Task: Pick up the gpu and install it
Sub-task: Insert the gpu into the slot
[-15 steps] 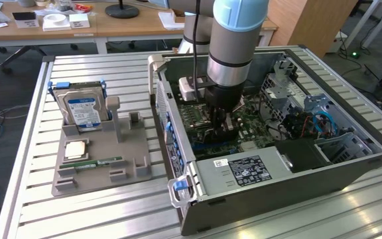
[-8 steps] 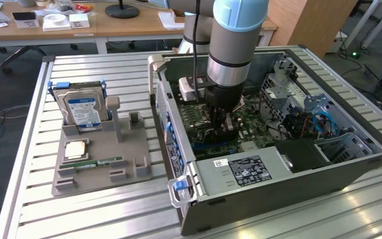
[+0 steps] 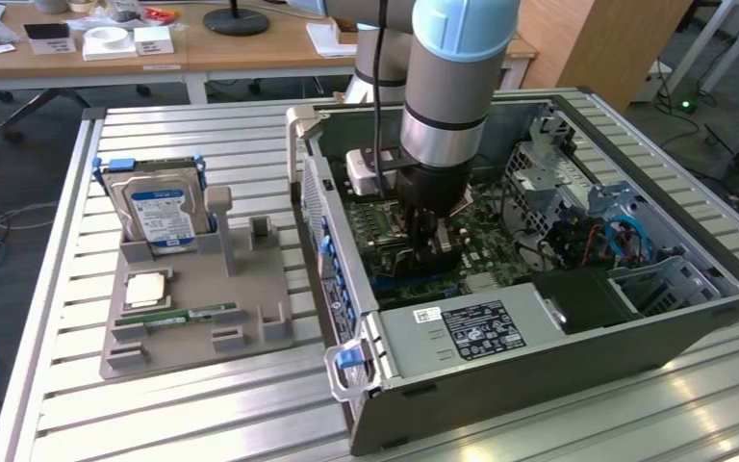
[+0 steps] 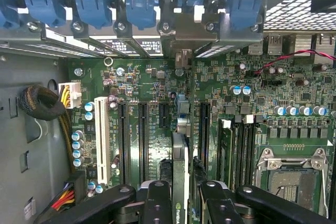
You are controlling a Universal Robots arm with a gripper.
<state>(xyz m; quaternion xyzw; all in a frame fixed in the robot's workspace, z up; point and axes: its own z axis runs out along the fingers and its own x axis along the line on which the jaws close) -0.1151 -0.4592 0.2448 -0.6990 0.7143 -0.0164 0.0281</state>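
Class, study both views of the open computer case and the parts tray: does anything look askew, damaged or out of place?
Nothing stands out. The gripper holds the gpu edge-on, upright above the motherboard slots inside the case. The hard drive stands in the tray, with the RAM stick lying flat.

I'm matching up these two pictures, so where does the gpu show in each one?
Exterior view: the gpu hangs edge-on under the gripper, inside the open computer case, over the motherboard.
Wrist view: the gpu is the thin dark card between the two black fingers, standing above the expansion slots.
Shared landmark: the green motherboard.
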